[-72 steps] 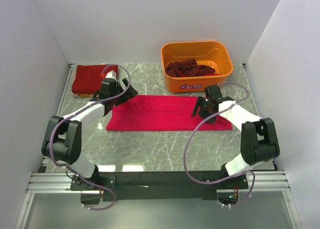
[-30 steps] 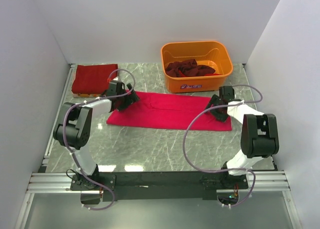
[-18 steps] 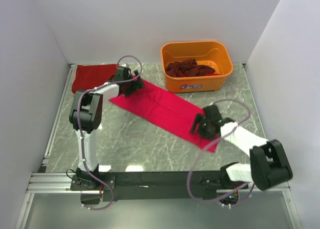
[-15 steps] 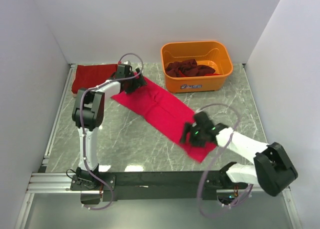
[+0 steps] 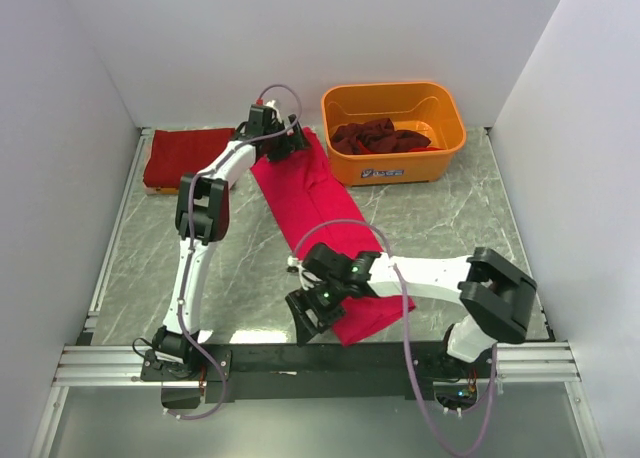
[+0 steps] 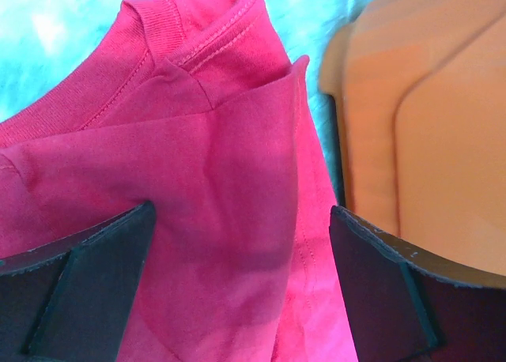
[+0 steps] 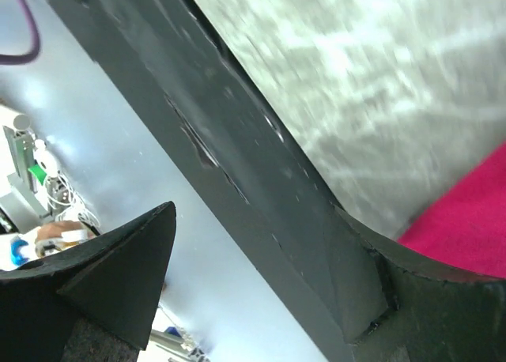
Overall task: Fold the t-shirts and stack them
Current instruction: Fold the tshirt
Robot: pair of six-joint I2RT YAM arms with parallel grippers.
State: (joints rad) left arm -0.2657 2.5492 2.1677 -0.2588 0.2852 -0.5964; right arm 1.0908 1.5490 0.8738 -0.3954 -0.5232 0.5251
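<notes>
On the marble table (image 5: 450,218), the red t-shirt (image 5: 310,203) stretches between left fingers (image 6: 79,283) and right fingers (image 7: 103,283), both pairs spread apart.

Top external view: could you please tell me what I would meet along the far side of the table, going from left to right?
folded dark red shirts → left end effector → orange bin, with crumpled dark shirts inside it.
</notes>
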